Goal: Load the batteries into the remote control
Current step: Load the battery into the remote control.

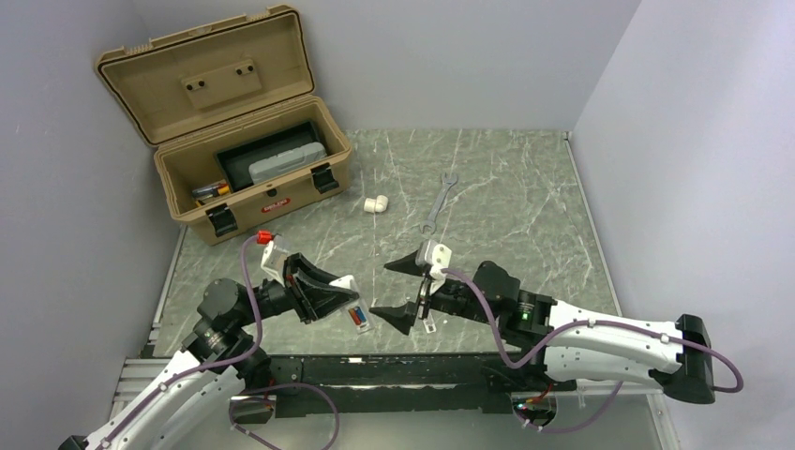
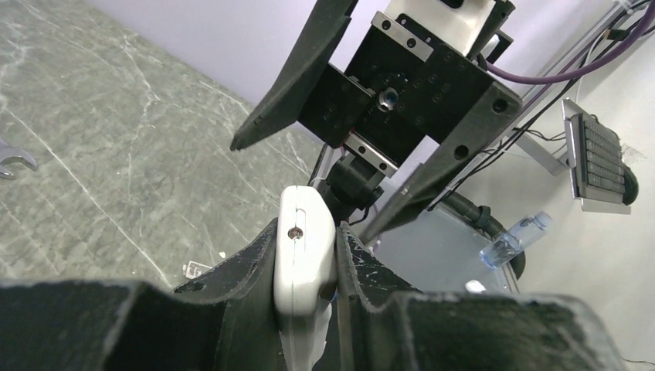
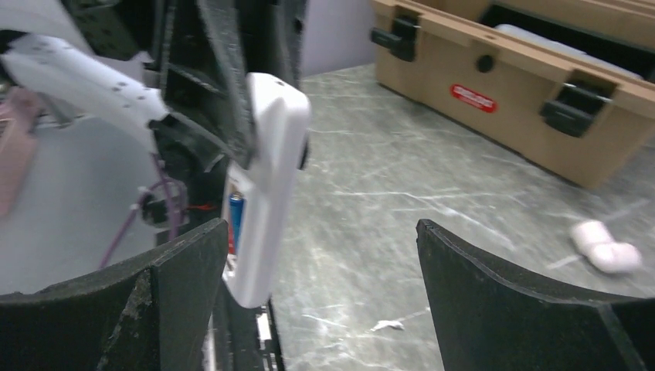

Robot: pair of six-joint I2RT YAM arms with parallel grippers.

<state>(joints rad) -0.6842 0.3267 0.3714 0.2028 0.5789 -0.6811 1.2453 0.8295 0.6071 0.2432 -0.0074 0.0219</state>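
Note:
My left gripper is shut on the remote control, a slim white bar held off the table with its far end sticking out past the fingers. In the left wrist view the remote control is clamped edge-on between both pads. Two batteries, one red and one blue, show in its recess, and the same batteries show in the right wrist view beside the remote control. My right gripper faces the remote's free end, open and holding nothing. Its fingers stand wide, the remote near the left one.
An open tan toolbox stands at the back left, its front wall also in the right wrist view. A white pipe elbow and a silver wrench lie mid-table. A small white piece lies under the right gripper.

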